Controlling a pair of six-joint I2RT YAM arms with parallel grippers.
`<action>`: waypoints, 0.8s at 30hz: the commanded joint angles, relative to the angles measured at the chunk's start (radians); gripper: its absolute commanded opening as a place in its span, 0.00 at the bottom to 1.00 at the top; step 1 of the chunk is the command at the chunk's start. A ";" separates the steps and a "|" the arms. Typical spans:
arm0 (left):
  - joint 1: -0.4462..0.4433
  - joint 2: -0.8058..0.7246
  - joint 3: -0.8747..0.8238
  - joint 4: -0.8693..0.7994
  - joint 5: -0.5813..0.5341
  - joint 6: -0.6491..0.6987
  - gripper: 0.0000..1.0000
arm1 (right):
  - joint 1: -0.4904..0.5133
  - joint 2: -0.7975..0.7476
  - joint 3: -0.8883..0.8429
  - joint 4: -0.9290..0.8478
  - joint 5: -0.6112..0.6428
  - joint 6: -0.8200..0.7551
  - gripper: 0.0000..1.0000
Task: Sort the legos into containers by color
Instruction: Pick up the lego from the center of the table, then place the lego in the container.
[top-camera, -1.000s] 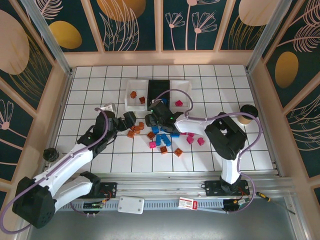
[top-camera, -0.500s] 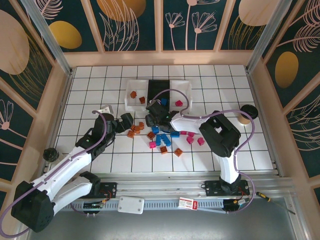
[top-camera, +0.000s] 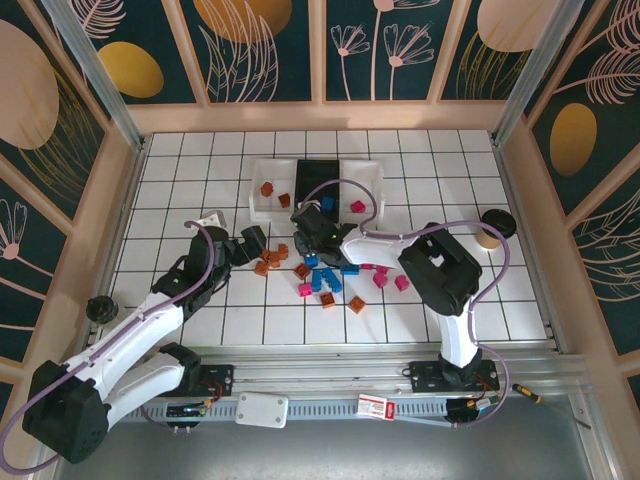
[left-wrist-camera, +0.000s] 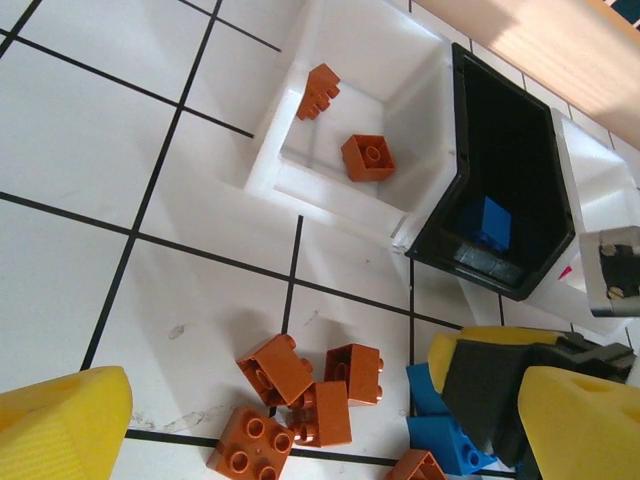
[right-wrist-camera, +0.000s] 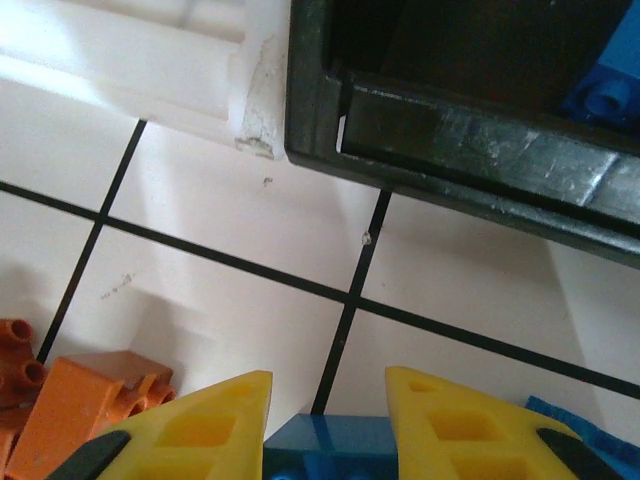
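Observation:
Three containers stand in a row at the back: a white bin (top-camera: 268, 203) with two orange legos (left-wrist-camera: 367, 157), a black bin (top-camera: 305, 180) with a blue lego (left-wrist-camera: 490, 222), and a white bin (top-camera: 372, 178) with a pink lego (top-camera: 357, 207). Loose legos lie in front of them: an orange cluster (left-wrist-camera: 275, 368), blue ones (top-camera: 325, 280) and pink ones (top-camera: 401, 283). My right gripper (right-wrist-camera: 327, 400) is low on the floor just before the black bin (right-wrist-camera: 450, 140), shut on a blue lego (right-wrist-camera: 325, 445). The left gripper (left-wrist-camera: 322, 400) hangs wide open over the orange cluster, holding nothing.
Wooden walls (top-camera: 520, 200) ring the tiled floor (top-camera: 200, 160). A round knob (top-camera: 490, 232) stands at the right wall. A small white piece sits on the left arm's wrist. A red-labelled flat box (top-camera: 373, 407) and a white box (top-camera: 262, 409) sit on the front rail.
The right gripper's fingers have closed in on the blue lego, after the arm reached a little lower. The left gripper stayed open and edged slightly away from the orange cluster.

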 joint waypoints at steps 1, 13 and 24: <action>0.002 0.004 0.001 -0.022 -0.020 -0.011 0.99 | 0.012 -0.085 -0.041 0.043 0.014 -0.017 0.24; 0.002 -0.005 -0.016 -0.036 -0.025 -0.010 0.99 | -0.106 -0.225 0.015 0.101 -0.055 -0.043 0.22; 0.002 -0.011 -0.021 -0.058 0.010 -0.019 0.99 | -0.275 0.086 0.368 0.049 -0.199 -0.068 0.35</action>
